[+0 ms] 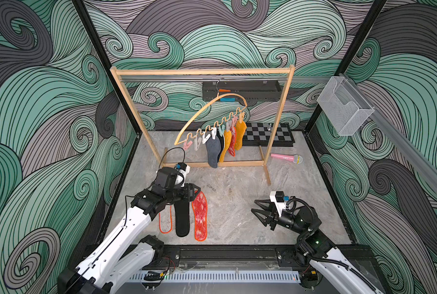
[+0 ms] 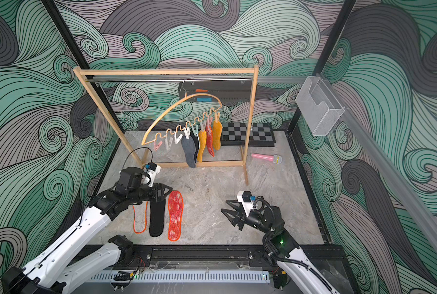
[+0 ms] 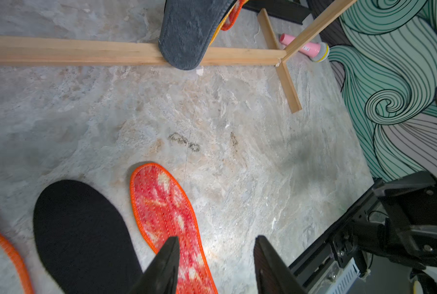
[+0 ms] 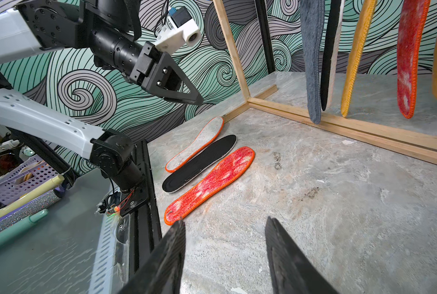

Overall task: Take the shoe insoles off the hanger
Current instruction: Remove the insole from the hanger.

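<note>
Dark grey insole (image 1: 213, 152) hangs vertically beyond the nearer left claw (image 1: 195, 191); it and the right claw (image 1: 253, 206) gape empty.

no legible text, labels, brands or numbers in any view.

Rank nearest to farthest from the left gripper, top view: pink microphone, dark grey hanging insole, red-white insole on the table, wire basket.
1. Red-white insole, on the table beside the left gripper.
2. Dark grey insole, hanging on the hanger.
3. Pink microphone, lying farther back, rightward.
4. Wire basket, on the right wall.
</note>
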